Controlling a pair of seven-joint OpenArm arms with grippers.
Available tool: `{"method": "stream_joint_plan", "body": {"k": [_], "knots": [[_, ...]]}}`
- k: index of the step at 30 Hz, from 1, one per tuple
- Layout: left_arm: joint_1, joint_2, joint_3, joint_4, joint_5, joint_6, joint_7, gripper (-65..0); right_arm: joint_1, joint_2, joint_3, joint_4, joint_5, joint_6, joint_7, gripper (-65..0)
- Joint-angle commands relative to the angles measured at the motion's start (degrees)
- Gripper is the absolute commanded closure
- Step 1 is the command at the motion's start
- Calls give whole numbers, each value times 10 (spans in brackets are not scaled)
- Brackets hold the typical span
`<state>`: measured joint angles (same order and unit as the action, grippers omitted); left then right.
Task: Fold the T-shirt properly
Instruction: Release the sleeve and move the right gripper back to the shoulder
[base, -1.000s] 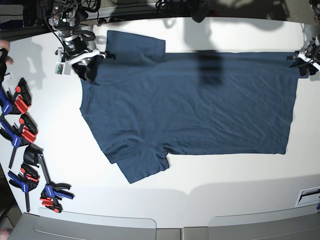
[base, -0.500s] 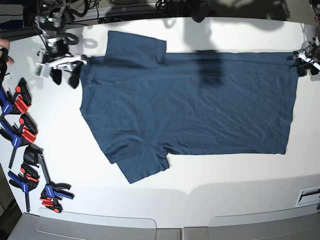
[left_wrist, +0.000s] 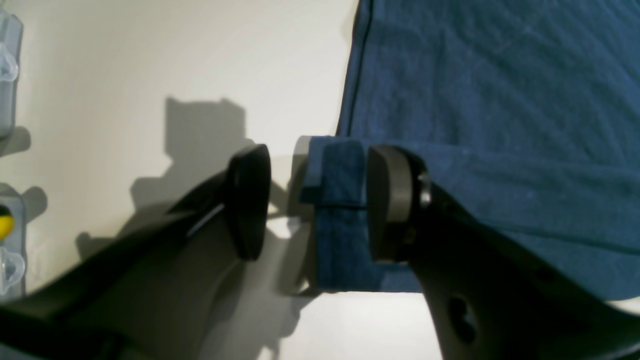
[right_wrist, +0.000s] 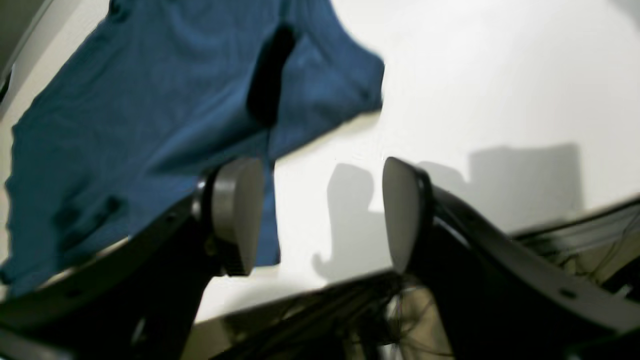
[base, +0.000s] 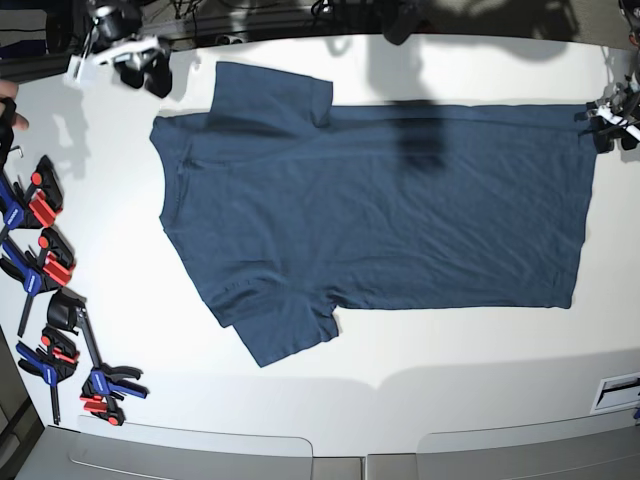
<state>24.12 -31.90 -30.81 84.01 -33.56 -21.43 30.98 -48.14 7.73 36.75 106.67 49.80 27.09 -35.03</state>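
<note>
Right gripper (base: 142, 62) withdrawn from T-shirt (base: 380, 210), jaws apart

Both grippers are matte black. The left gripper (left_wrist: 317, 202) has two thick, curved arms ending in flat, rounded oval pads (left_wrist: 247, 200); a small round metal screw head sits on the outer side of one pad, and an oval hole pierces its arm lower down. The right gripper (right_wrist: 322, 215) has greyer pads (right_wrist: 237, 212). In the base view, white brackets and dark cables show at upper left (base: 125, 45).

No text, label or number is legible anywhere.
</note>
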Motion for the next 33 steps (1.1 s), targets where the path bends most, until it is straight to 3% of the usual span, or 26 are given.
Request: {"method": "stream_joint_plan", "body": {"k": [1, 13, 18, 23, 27, 33], "knots": [[-2, -10, -6, 9, -5, -2, -21, -284, -10, 2, 2, 12, 19, 17, 10, -350], [-5, 7, -6, 9, -5, -13, -28, -284, -14, -36, -97, 5, -27, 6, 15, -350], [-4, 8, -6, 9, -5, -13, -28, -284, -14, -52, -136, 5, -66, -32, 22, -350], [-4, 8, -6, 9, -5, -13, -25, -284, -14, -53, -135, 6, -74, -64, 35, -350], [-4, 8, -6, 9, -5, -13, -26, -284, -14, -53, -135, 6, -109, -111, 58, -349], [-5, 7, -6, 9, -5, -12, -26, -284, -12, -53, -159, 5, -115, -111, 63, -349]]}}
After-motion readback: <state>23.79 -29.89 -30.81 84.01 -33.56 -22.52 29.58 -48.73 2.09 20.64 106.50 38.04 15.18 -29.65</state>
